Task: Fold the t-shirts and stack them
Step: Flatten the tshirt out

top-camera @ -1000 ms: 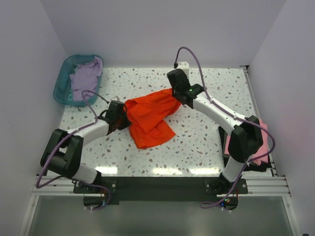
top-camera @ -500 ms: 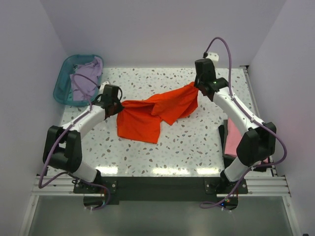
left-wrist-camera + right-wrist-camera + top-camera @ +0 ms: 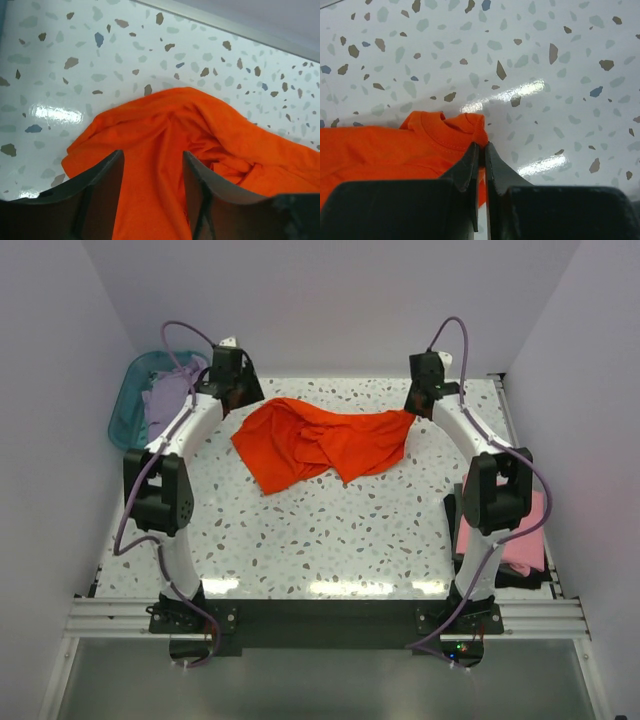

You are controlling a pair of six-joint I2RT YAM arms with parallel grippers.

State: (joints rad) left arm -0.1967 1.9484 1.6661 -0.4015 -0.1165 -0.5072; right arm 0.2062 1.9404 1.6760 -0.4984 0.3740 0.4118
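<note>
The orange-red t-shirt (image 3: 325, 445) lies crumpled and stretched across the far part of the table. My left gripper (image 3: 240, 400) hovers at its far left corner with jaws open; the cloth (image 3: 165, 145) lies between and below the fingers, not pinched. At the far right, my right gripper (image 3: 412, 412) is shut on a bunched corner of the shirt. A pale lavender t-shirt (image 3: 165, 400) fills the basket at far left. A light pink t-shirt (image 3: 525, 530) lies at the right edge, partly hidden by the right arm.
The teal plastic basket (image 3: 122, 410) stands at the far left corner, close to my left arm. White walls enclose the speckled table (image 3: 330, 540) on three sides. A dark pad (image 3: 452, 515) shows beside the pink shirt.
Both arms swung toward the far edge, spreading the orange-red shirt wider. The left gripper has opened and let go of the cloth; the right keeps its hold.
</note>
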